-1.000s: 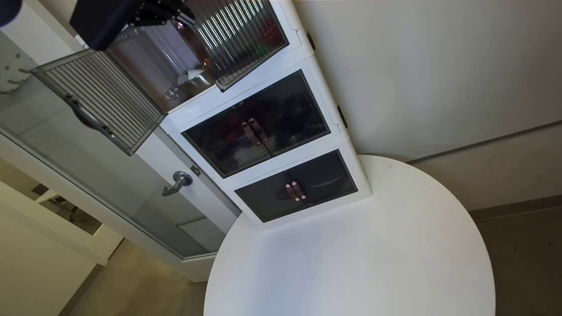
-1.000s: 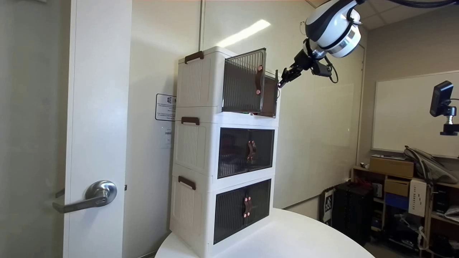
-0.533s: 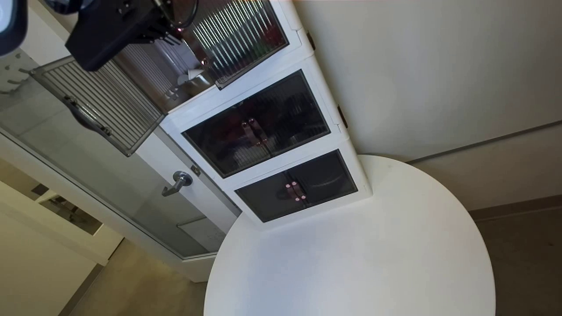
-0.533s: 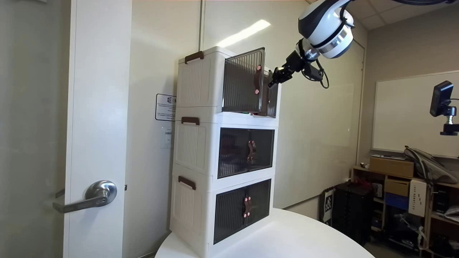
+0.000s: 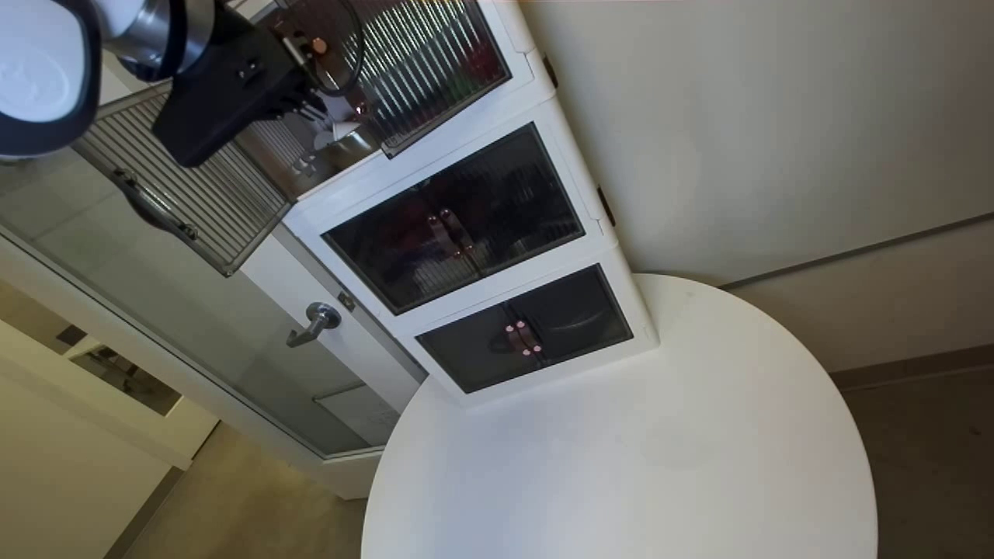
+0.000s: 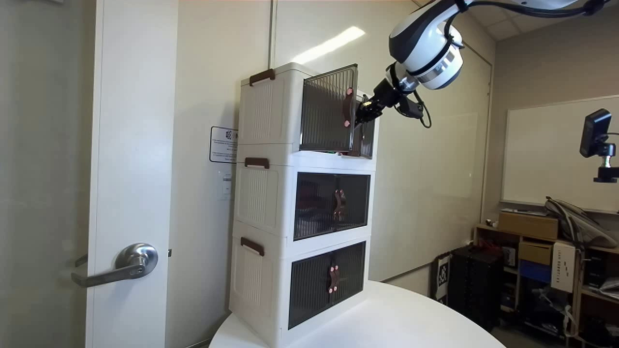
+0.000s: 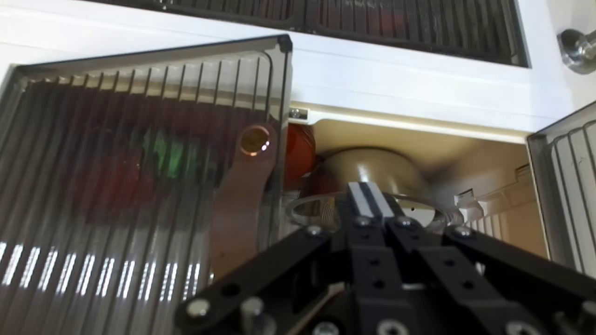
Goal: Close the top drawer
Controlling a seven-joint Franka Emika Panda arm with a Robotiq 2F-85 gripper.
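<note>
Two doors (image 7: 135, 186) gape on the top drawer (image 6: 290, 110), crowning the stack (image 6: 286, 203)! Light, stiff and slick they look, perhaps brittle; a gentle push outside by the strap (image 7: 238, 200) should do, and the claw (image 7: 371, 197), clenched on nothing, hangs between them.

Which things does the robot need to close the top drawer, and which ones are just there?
For the job:
gripper, shut
top drawer, both ribbed doors open

Just there:
shiny pot inside it
middle drawer, closed
grey bag
cardboard box
</note>
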